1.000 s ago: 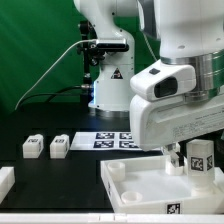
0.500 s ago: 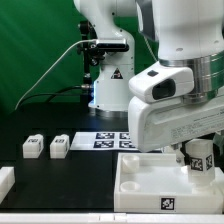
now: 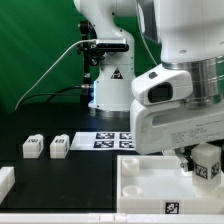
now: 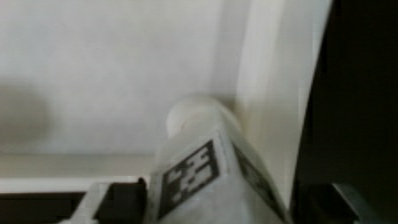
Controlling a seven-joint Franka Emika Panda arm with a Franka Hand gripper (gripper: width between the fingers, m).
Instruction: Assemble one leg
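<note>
Worked on a black tabletop (image 3: 60, 190) before a green backdrop. Held one leg (image 3: 207, 165) pinched in the hand (image 3: 200, 160), fingers narrowed onto its sides, tag facing out. Stood in the tray (image 3: 150, 185), at its side toward the exterior view's right; from the wrist, showed the leg's tip close beside the rim. Judged the pickup done and the screwing tight into the tray left to do; could not tell contact. Left two more legs (image 3: 33, 147) lying close together, toward the exterior view's left.
</note>
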